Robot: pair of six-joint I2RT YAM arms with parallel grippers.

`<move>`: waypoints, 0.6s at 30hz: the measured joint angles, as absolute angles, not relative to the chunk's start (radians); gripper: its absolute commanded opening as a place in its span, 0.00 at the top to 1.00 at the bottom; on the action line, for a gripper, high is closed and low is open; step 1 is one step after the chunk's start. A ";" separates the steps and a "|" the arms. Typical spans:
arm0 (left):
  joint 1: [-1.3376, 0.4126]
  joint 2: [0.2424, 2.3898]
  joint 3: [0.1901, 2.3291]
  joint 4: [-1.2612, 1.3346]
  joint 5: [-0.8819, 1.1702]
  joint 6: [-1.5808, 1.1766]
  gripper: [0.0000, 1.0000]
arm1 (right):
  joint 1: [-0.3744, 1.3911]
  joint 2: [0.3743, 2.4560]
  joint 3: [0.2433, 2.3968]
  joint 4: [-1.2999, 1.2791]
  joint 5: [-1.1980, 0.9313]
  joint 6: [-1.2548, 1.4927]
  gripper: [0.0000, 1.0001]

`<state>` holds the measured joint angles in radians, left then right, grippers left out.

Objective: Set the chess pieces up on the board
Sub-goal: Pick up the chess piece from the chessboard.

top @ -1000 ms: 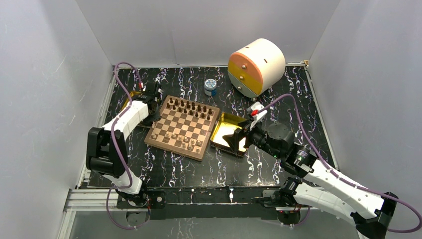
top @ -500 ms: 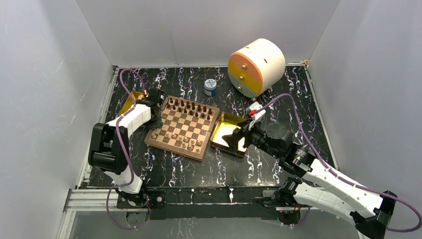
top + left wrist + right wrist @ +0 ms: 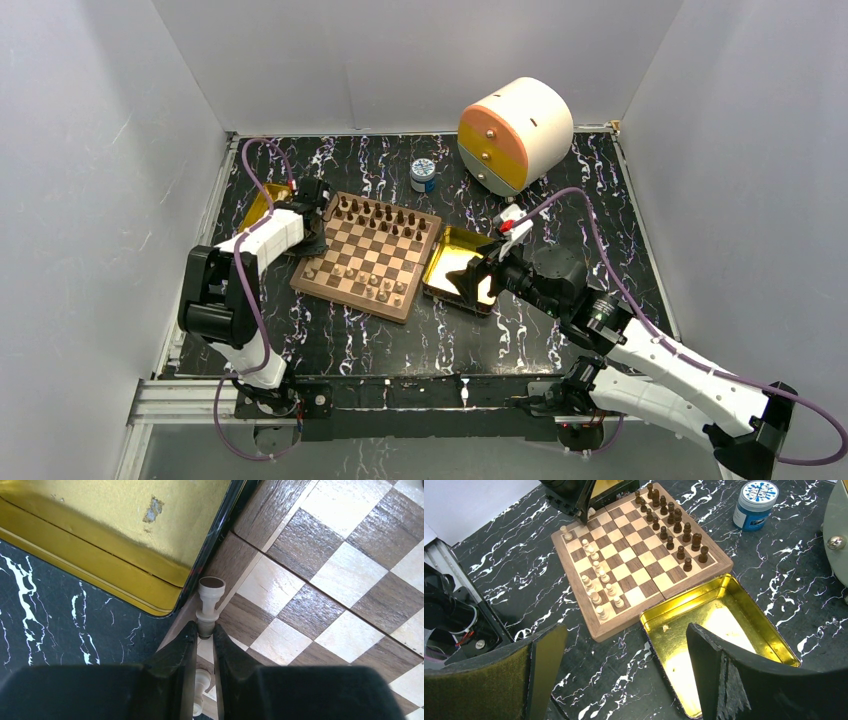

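1. Left tray (image 3: 115, 525): its corner butts against the board's rim right where I'm working. The near end is bare, but pale pieces still lie at the far end. That wall leaves me almost no room to swing out to that side.
2. Left claw (image 3: 205, 630): clenched on a pale piece (image 3: 210, 597), nipped near its head, with the felt base pointing away from me. The piece is tipped, not upright, and hangs over the rim at the board's left edge. I take it for a back-rank man headed to an edge square, and it needs righting before I let go.
3. Second pale piece (image 3: 200, 682): just under my fingers (image 3: 182, 650), so easy to knock.
4. Board (image 3: 648, 541): the dark pieces (image 3: 669, 520) fill two rows on the far side. A pale row (image 3: 596, 577) stands opposite, and the squares behind it are mostly bare, so there's open ground to set down on.
5. Right tray (image 3: 709, 625): just beside the board's other rim, and it looks empty apart from a speck.
6. Right claw (image 3: 621, 630): spread wide and holding nothing, poised over that tray and well clear of the pieces.
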<state>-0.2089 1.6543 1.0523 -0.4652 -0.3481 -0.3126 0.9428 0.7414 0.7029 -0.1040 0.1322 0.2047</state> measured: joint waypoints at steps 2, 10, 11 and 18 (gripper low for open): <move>-0.207 1.654 1.058 -0.480 -0.337 -0.312 0.90 | 0.943 0.742 0.703 -0.103 0.133 0.205 0.02; -0.205 1.648 1.123 -0.574 -0.271 -0.314 0.91 | 0.943 0.779 0.703 -0.084 0.163 0.210 0.01; -0.205 1.643 1.134 -0.587 -0.261 -0.313 0.91 | 0.943 0.787 0.703 -0.080 0.163 0.210 0.01; -0.205 1.592 1.208 -0.657 -0.142 -0.307 0.92 | 0.943 0.845 0.705 -0.046 0.132 0.172 0.12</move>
